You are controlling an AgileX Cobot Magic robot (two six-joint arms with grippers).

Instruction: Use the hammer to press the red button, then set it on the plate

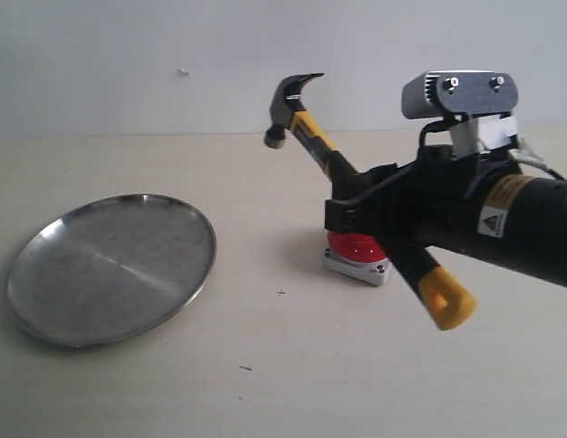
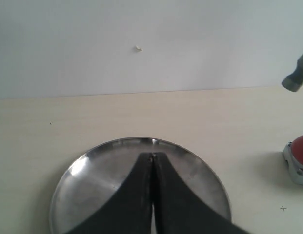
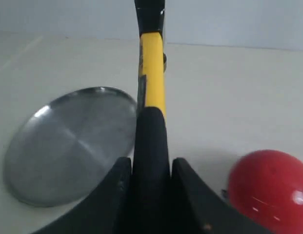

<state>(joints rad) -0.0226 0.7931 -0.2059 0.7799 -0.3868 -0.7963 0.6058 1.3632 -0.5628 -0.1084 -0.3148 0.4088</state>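
My right gripper [image 1: 342, 205] is shut on the hammer [image 1: 312, 137] at its black handle and holds it in the air, tilted, with the dark head up to the left and the yellow end [image 1: 447, 301] down to the right. In the right wrist view the gripper [image 3: 150, 165] clamps the hammer handle [image 3: 151, 73]. The red button [image 1: 354, 248] on its grey base sits on the table under the arm, partly hidden; its dome [image 3: 268, 187] shows beside the jaws. The silver plate [image 1: 110, 269] lies on the left. My left gripper [image 2: 152, 157] is shut and empty above the plate [image 2: 92, 180].
The beige table [image 1: 283, 383] meets a pale wall [image 1: 128, 64] at the back. The right arm's black body with a camera mount [image 1: 461, 96] reaches in from the right. The button's base [image 2: 295, 165] shows at the left wrist view's edge.
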